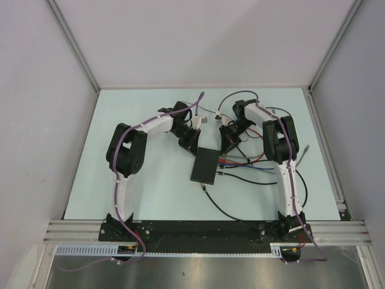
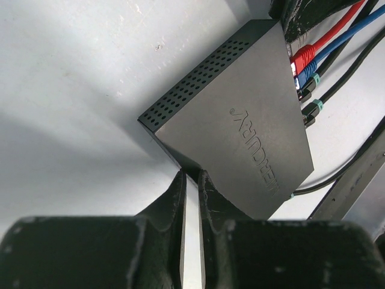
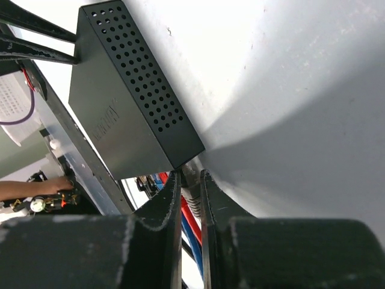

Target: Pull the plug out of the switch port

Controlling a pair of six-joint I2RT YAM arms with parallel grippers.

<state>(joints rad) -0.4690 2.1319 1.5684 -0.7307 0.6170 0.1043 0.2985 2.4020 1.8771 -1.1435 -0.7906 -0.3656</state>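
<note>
The flat matte-black box [image 1: 204, 165] lies mid-table; it also shows in the left wrist view [image 2: 240, 114] and the right wrist view [image 3: 132, 102]. Red, blue and black cables [image 1: 249, 164] are plugged into the sockets on its long right edge [image 2: 299, 66]. My right gripper [image 1: 230, 146] [image 3: 190, 177] is shut on a grey ribbed plug [image 3: 192, 197] at the end socket by the box's corner. My left gripper [image 1: 191, 143] [image 2: 191, 177] has its jaws almost together with nothing between them. It sits at the box's far left corner, its fingertips against the box's edge.
A black cable [image 1: 224, 209] loops towards the near edge. A loose grey cable end [image 1: 307, 149] lies at the right. A white connector [image 1: 213, 114] on purple wire hangs between the arms. Grey walls enclose the table, and a metal rail [image 1: 204, 227] runs along the front.
</note>
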